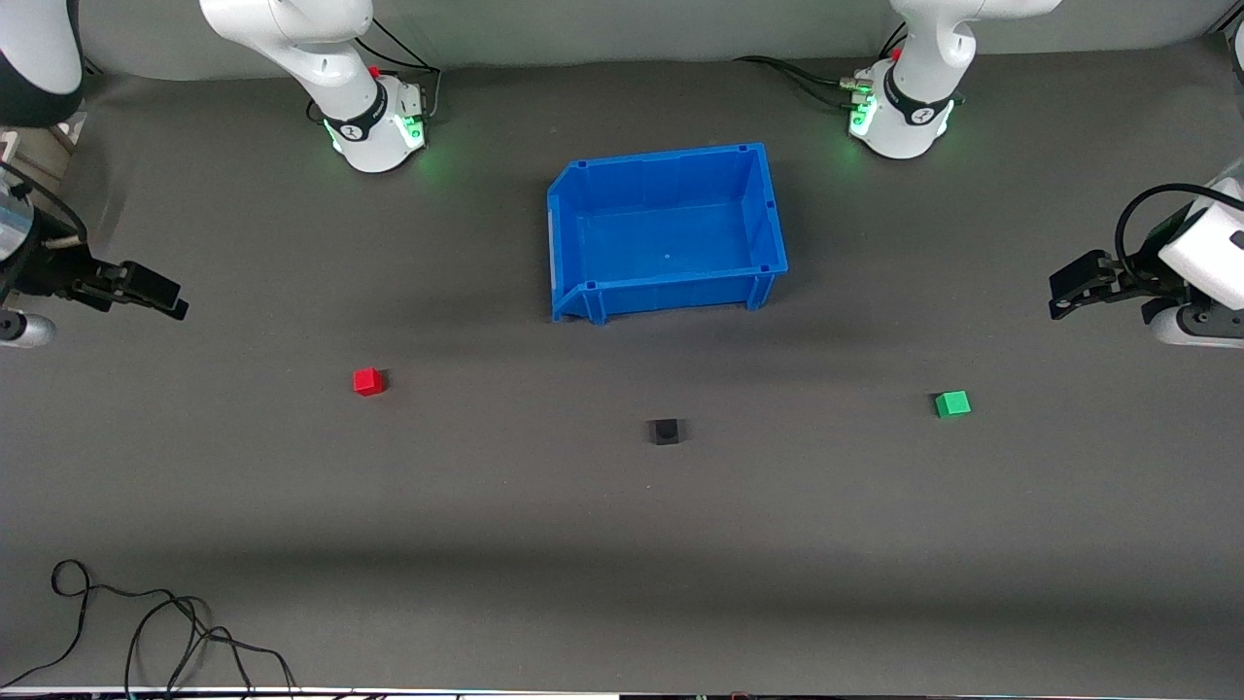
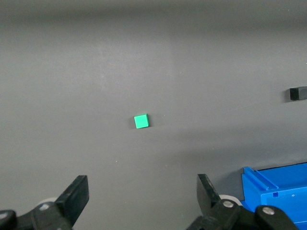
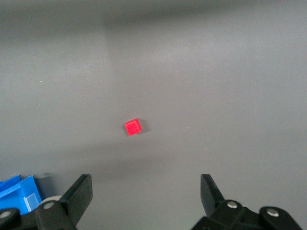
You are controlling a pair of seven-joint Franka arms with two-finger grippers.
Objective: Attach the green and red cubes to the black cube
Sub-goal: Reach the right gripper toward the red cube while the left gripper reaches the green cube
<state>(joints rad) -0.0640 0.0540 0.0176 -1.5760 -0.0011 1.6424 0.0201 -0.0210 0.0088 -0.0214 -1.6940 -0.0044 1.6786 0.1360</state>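
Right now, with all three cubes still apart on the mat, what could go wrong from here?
1. The red cube sits turned at an angle under the open right gripper; a skewed pinch could flick so small a piece away.
2. The green cube and the red one lie on either side of the table's middle, with the black cube between, so both arms may crowd together there.
3. The black cube shows weakly against the dark mat and could be mislocated.
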